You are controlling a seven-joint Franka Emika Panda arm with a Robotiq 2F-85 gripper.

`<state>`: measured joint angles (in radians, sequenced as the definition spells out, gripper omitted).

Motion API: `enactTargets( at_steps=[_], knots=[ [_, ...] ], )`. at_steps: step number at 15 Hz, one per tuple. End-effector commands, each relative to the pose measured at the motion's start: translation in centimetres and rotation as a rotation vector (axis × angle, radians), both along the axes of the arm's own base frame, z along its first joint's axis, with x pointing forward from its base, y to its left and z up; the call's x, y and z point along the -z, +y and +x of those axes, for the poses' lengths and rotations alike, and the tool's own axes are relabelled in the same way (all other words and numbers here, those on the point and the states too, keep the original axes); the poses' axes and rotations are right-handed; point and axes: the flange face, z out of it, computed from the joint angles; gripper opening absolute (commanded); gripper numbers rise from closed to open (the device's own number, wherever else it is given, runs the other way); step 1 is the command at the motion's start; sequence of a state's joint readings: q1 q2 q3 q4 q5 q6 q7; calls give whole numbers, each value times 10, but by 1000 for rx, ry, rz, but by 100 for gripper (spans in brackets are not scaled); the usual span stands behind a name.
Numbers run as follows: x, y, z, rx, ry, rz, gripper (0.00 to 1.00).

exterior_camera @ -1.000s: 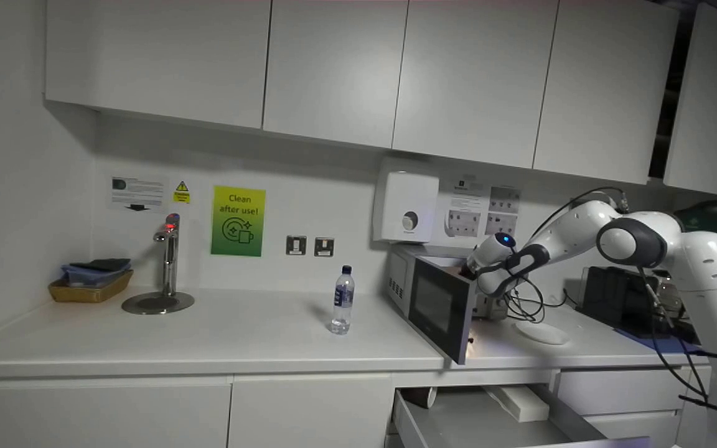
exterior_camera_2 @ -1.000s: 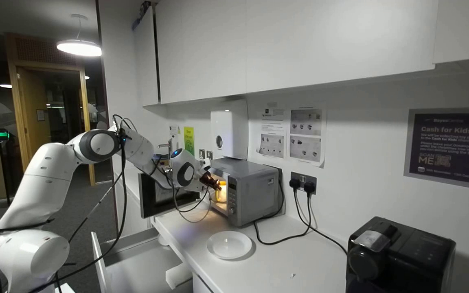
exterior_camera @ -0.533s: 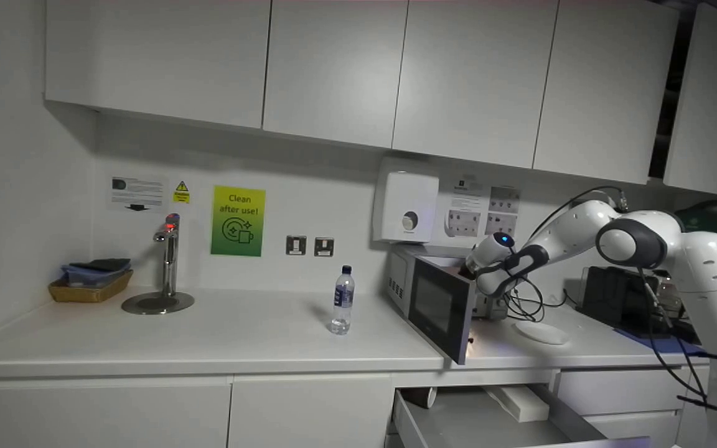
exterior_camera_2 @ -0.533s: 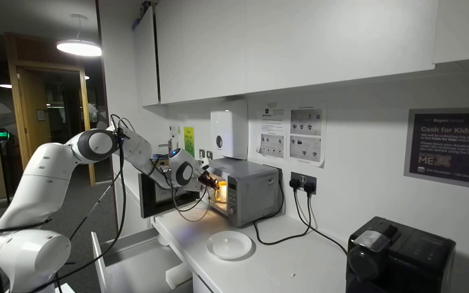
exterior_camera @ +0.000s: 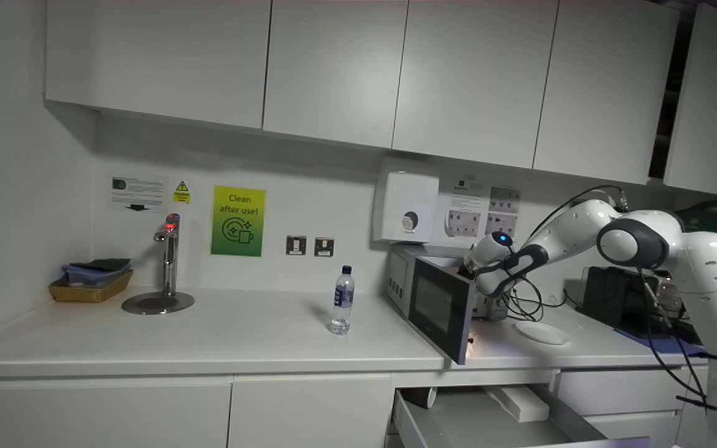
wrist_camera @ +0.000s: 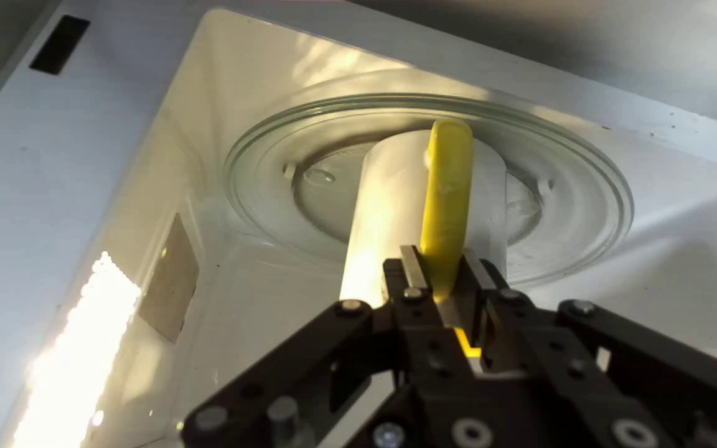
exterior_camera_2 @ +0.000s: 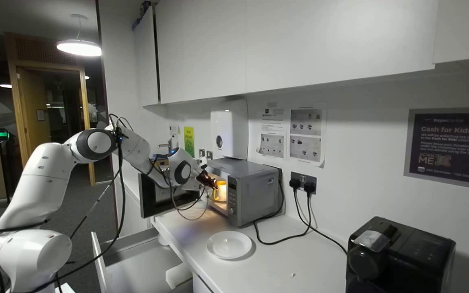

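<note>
A white mug point(wrist_camera: 389, 205) with a yellow handle point(wrist_camera: 449, 180) is inside the open microwave point(exterior_camera_2: 255, 195), over the glass turntable point(wrist_camera: 589, 162). My gripper point(wrist_camera: 442, 256) has its fingers closed on both sides of the handle. In an exterior view the dark gripper point(exterior_camera_2: 215, 185) reaches down into the lit opening at the mug point(exterior_camera_2: 220, 193), whose inside and rim look yellow. I cannot tell whether the mug's base touches the turntable. In an exterior view the fingers and mug are hidden behind the microwave door point(exterior_camera: 438, 302).
The microwave door also shows in an exterior view point(exterior_camera_2: 148, 201). A white plate point(exterior_camera_2: 229, 245) lies on the counter beside the microwave. An open drawer point(exterior_camera: 477, 429) juts out below. A water bottle point(exterior_camera: 342, 305) stands left of the door. A black coffee machine point(exterior_camera_2: 401, 252) and cables are near.
My gripper has moved slightly left in an exterior view, toward the microwave's open front. The mug has shifted a little the same way with it. The door, plate and drawer have not moved.
</note>
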<state>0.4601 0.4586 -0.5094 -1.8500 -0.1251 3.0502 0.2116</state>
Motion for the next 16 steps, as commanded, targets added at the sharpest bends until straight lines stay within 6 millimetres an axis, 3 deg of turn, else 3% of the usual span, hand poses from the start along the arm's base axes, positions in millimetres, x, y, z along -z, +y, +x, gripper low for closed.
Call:
enactTargets(
  at_steps=[1, 5, 16],
  knots=[
    [-19, 14, -16, -28, 21, 14, 4],
    [-26, 29, -27, -51, 47, 12, 4],
    [-49, 36, -69, -103, 106, -32, 4]
  ],
)
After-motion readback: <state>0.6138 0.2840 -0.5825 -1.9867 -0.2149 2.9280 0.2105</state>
